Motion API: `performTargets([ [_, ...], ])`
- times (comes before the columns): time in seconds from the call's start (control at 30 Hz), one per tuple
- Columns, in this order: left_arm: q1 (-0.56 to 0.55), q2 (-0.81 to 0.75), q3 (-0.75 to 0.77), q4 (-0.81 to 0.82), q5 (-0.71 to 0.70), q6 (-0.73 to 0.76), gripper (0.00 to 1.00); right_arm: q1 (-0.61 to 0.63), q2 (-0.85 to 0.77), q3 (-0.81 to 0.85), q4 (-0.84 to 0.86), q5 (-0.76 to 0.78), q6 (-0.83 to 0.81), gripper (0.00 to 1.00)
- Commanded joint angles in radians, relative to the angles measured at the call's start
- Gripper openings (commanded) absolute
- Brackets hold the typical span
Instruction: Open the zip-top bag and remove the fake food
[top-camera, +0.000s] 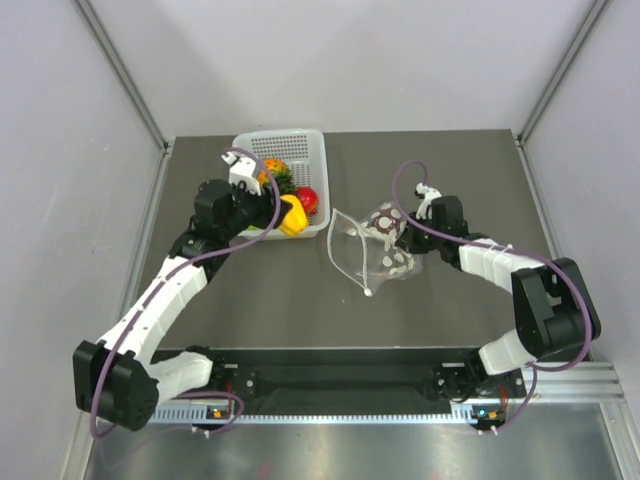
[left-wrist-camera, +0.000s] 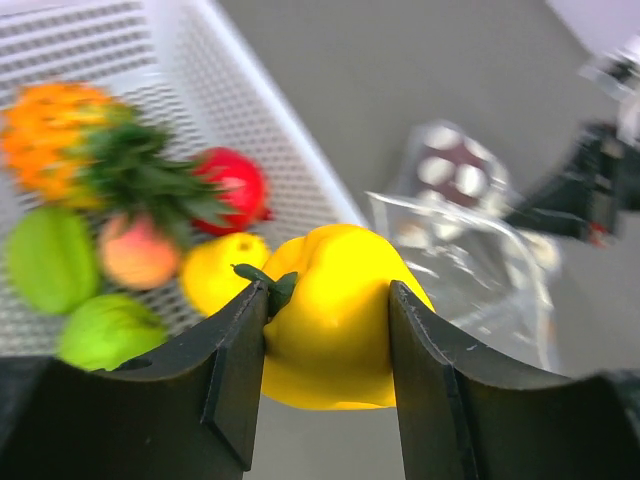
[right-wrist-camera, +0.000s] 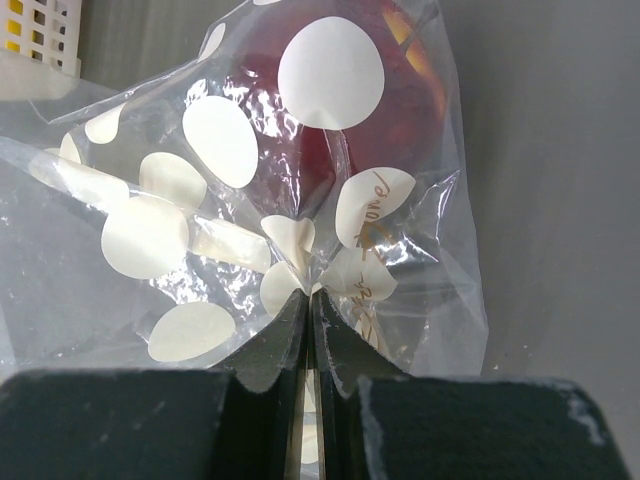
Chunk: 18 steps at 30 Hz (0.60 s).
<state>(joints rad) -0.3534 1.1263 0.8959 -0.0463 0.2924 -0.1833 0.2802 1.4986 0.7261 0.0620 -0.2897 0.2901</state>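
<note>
My left gripper (left-wrist-camera: 328, 350) is shut on the yellow bell pepper (left-wrist-camera: 335, 320) and holds it at the near right corner of the white perforated basket (top-camera: 300, 150); in the top view the pepper (top-camera: 292, 217) sits at that corner. The orange pineapple-like fruit (left-wrist-camera: 60, 140) lies inside the basket. My right gripper (right-wrist-camera: 312, 300) is shut on a pinch of the clear polka-dot zip-top bag (right-wrist-camera: 250, 200), which lies on the table (top-camera: 375, 250). A dark maroon piece (right-wrist-camera: 340, 100) is inside the bag, and shows in the top view (top-camera: 385, 220).
The basket also holds a red apple (left-wrist-camera: 232, 188), green pieces (left-wrist-camera: 50, 260), a peach piece (left-wrist-camera: 135, 250) and another yellow piece (left-wrist-camera: 215, 272). Grey walls enclose the table. The black rail (top-camera: 340, 385) runs along the near edge.
</note>
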Motion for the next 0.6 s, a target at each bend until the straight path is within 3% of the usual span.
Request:
performTargets([
  [0.0,0.057,0.01,0.057,-0.017,-0.166,-0.004,0.0,-0.004,-0.044,0.001,0.01,-0.012,-0.006,0.04],
  [0.17,0.132,0.081,0.063,0.077,-0.315,0.004,0.0,-0.003,-0.054,-0.005,0.007,-0.017,-0.011,0.04],
  [0.57,0.169,0.291,0.015,0.327,-0.335,0.011,0.0,-0.003,-0.075,-0.017,0.002,-0.037,-0.011,0.04],
])
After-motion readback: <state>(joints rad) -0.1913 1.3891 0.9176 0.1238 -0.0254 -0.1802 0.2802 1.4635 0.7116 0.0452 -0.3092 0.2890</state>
